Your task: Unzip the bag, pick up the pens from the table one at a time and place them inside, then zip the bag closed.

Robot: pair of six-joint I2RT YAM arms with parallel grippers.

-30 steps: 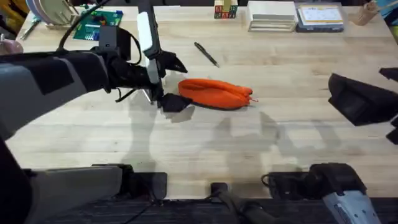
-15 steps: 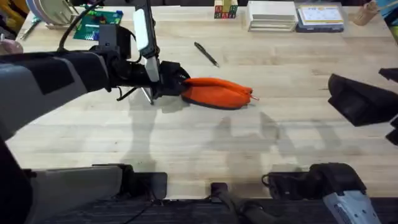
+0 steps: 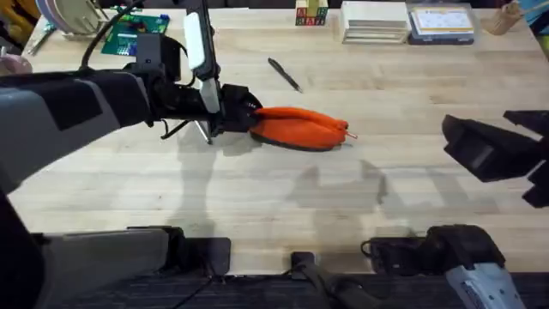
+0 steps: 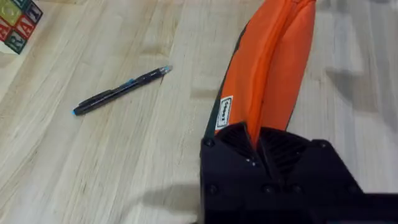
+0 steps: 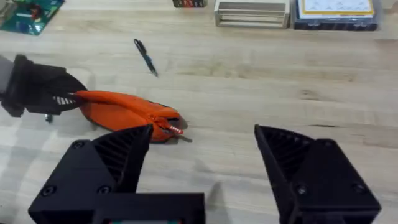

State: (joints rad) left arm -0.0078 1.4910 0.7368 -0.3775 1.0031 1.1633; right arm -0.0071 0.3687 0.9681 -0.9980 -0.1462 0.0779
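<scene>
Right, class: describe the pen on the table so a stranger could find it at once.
Start at the wooden table and find the orange bag near its middle, its end gripped by the left gripper. Just beyond the bag lies the pen: slim, dark and lying at a slant on bare wood, apart from everything else.

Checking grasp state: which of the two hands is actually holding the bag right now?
The left hand, shut on the end of the orange bag. The right hand hangs open, apart from the bag, holding nothing.
</scene>
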